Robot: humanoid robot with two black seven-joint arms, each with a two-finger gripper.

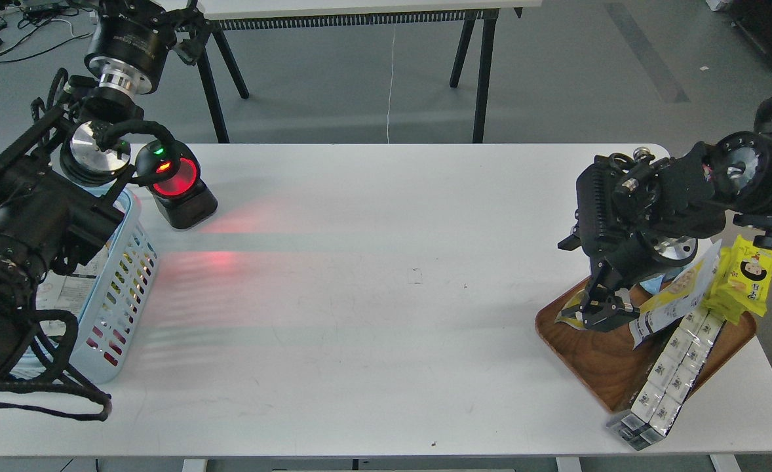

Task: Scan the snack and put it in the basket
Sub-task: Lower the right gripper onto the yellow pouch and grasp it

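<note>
The snack (564,317) lies on the left part of the wooden tray (596,357); only its yellow lower corner shows, the rest is hidden under my right gripper. My right gripper (598,311) points down onto the pouch, its jaws open and still above it. The light blue basket (116,308) stands at the table's left edge, half hidden by my left arm. My left gripper (176,29) is high at the top left, behind the table, dark and cut off by the view's edge.
A black scanner (177,190) with a red glowing window stands beside the basket and casts red light on the table. The tray also holds a longer yellow-white pouch (677,295), a bright yellow packet (748,278) and a row of white cartons (671,373).
</note>
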